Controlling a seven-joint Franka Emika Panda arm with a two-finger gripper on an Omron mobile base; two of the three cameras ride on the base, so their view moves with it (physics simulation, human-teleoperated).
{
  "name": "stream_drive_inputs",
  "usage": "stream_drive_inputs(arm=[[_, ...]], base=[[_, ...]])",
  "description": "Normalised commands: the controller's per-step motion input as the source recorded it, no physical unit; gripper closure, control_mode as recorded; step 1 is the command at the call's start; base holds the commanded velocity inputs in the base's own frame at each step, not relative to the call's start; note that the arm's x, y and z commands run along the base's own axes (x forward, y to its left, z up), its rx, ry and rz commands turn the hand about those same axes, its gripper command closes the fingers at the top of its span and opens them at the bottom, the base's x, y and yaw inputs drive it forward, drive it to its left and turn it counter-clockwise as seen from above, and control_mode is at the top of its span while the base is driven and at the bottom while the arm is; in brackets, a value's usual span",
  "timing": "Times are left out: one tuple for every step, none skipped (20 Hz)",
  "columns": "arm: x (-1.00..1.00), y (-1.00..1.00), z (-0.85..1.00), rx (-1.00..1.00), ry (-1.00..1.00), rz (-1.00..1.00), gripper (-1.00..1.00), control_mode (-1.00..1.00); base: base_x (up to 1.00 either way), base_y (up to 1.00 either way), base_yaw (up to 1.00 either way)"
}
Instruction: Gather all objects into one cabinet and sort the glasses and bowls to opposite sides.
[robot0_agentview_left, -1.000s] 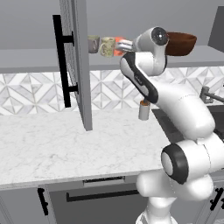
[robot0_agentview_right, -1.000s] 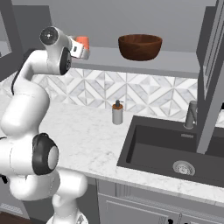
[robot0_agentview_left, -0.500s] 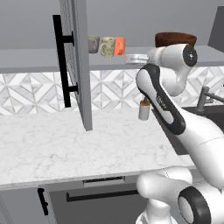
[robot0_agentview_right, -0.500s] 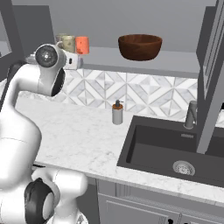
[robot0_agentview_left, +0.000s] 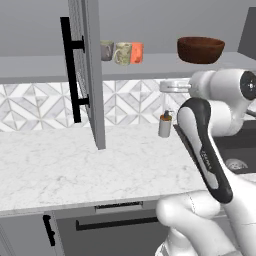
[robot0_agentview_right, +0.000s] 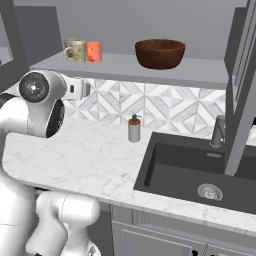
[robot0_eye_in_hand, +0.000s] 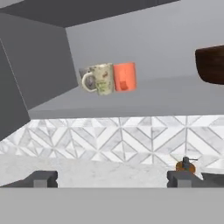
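Note:
Three glasses stand together at the left end of the cabinet shelf (robot0_agentview_left: 150, 65): a grey cup (robot0_agentview_left: 106, 50), a cream patterned mug (robot0_agentview_left: 122, 52) and an orange cup (robot0_agentview_left: 136, 52). In the hand view the cream mug (robot0_eye_in_hand: 101, 78) half hides the grey cup (robot0_eye_in_hand: 84, 75), and the orange cup (robot0_eye_in_hand: 124, 76) touches the mug's right side. The dark brown bowl (robot0_agentview_left: 200, 49) sits alone at the shelf's right end (robot0_agentview_right: 160, 53). My gripper (robot0_eye_in_hand: 110, 179) hangs open and empty below shelf level, back from the cups, in front of the tiled backsplash (robot0_agentview_left: 167, 86) (robot0_agentview_right: 86, 90).
The cabinet's left door (robot0_agentview_left: 90, 75) stands open, its black bar handle (robot0_agentview_left: 70, 70) sticking out over the counter. A soap dispenser (robot0_agentview_right: 134, 130) stands on the marble counter under the shelf. The dark sink (robot0_agentview_right: 200, 170) and faucet (robot0_agentview_right: 217, 131) lie to the right, below another open door (robot0_agentview_right: 242, 75).
My hand has pulled back from the cups and dropped below the shelf. The orange cup stays beside the cream mug. The jaws have stayed open.

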Motion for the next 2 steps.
stream_drive_inputs(arm=[[-1.0, -0.22, 0.0, -0.02, 0.05, -0.09, -1.0, -1.0], [-1.0, -0.21, 0.0, -0.02, 0.04, -0.09, -1.0, -1.0]], base=[[0.0, 0.0, 0.0], [0.0, 0.0, 0.0]])
